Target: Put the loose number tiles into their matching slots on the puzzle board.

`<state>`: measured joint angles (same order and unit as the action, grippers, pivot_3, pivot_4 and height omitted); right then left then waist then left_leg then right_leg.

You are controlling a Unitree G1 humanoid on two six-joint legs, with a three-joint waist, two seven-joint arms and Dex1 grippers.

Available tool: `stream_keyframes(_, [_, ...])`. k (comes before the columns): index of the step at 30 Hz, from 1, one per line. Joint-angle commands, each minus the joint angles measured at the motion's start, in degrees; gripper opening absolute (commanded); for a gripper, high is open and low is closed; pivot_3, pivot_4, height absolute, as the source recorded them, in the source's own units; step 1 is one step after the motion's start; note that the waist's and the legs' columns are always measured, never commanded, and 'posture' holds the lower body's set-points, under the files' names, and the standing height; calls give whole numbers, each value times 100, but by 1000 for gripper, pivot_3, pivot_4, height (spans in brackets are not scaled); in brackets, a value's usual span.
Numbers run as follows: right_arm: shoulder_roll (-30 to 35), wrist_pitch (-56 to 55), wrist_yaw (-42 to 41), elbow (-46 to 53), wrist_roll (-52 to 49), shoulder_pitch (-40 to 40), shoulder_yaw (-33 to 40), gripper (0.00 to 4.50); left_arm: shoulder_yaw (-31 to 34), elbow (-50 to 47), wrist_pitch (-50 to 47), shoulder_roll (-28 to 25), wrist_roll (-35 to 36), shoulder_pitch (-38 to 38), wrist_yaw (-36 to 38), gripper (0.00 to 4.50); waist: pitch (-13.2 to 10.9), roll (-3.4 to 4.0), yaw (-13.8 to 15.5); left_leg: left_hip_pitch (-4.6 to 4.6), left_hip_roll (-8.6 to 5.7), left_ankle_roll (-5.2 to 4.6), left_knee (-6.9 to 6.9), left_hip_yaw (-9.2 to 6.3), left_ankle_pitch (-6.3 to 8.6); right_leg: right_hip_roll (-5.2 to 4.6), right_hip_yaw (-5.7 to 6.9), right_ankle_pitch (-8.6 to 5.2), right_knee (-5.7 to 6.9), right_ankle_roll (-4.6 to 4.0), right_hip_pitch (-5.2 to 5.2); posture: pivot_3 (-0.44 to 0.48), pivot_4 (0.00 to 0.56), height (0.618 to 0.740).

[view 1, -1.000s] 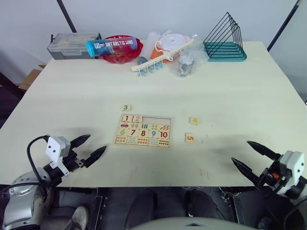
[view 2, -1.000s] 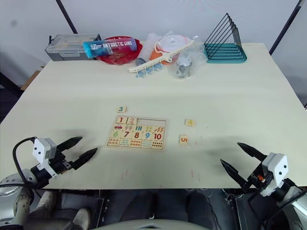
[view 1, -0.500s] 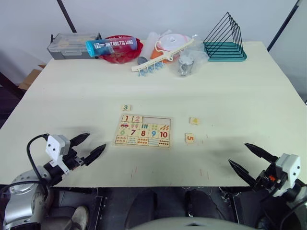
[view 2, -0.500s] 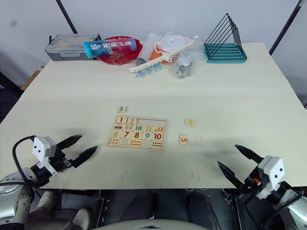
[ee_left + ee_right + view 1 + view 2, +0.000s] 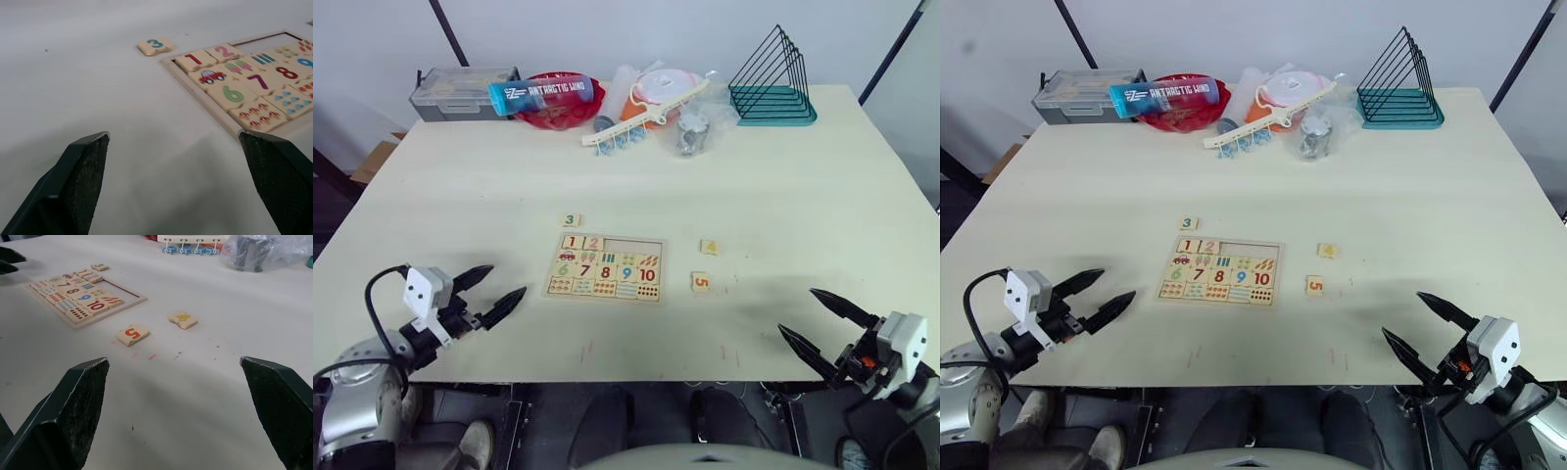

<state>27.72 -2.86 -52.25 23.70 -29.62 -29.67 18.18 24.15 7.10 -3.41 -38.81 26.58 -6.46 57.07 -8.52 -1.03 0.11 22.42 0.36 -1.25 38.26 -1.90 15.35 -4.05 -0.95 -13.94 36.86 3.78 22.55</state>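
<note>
Pale wood puzzle board point(image 5: 605, 267) lies flat near the middle of a cream table point(image 5: 803, 186), its lower rows filled with the coloured numbers 6 to 10 and small counting pictures. Along its far edge, tile 1 point(image 5: 573, 242) and tile 2 point(image 5: 594, 243) sit in the first two slots, and the remaining three slots point(image 5: 634, 245) show as one bare strip of wood. Tile 3 point(image 5: 570, 221) lies loose just beyond the board's far left corner. Tile 4 point(image 5: 709, 247) and tile 5 point(image 5: 701, 282) lie loose to the board's right, near each other but apart.

Over the last second both arms have barely moved. The left gripper point(image 5: 488, 293) now hangs at the near left edge, its two black fingers spread apart and empty. The right gripper point(image 5: 819, 321) hangs at the near right corner, also spread apart and empty. Neither is near a tile, and the tiles and board have not moved.

Judged from this, two of five tiles are placed and three remain. The left arm's slight move forward reads as the start of a reach; tile 3 suits the left gripper, tiles 4 and 5 the right
</note>
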Motion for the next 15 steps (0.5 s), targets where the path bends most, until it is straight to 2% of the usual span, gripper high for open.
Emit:
stream_keyframes(1, [21, -131, -39, 72, -79, 82, 27, 4500, -30, 5, -101, -99, -66, 343, -223, 4455, 0, -1, 0, 0, -1, 0, 0, 1, 0, 0, 0, 5, 0, 9, 0, 0, 150, 740])
stream_keyframes(5, [72, -120, -100, 74, -113, 222, 9, 4500, -143, -166, -499, 30, -75, 714, -691, 4455, 0, 1, -4, -1, -2, 0, 0, 0, 0, 1, -1, 6, 0, 10, 0, 0, 150, 740])
stream_keyframes(11, [299, 11, -375, 98, -316, 494, 8, 4500, -319, -905, -1858, 239, 241, 1401, -1660, 4455, -1, -1, 7, 1, -3, 0, 1, -5, 0, 1, 1, 7, 1, 12, 0, 0, 150, 740])
stream_keyframes(15, [508, 105, -518, 55, -422, 760, 12, 4500, -628, -1185, -2496, 293, -110, 1838, -2415, 4455, -2, -1, 4, 1, -7, 0, 2, -4, 0, 1, -1, 8, 2, 12, 0, 0, 150, 740])
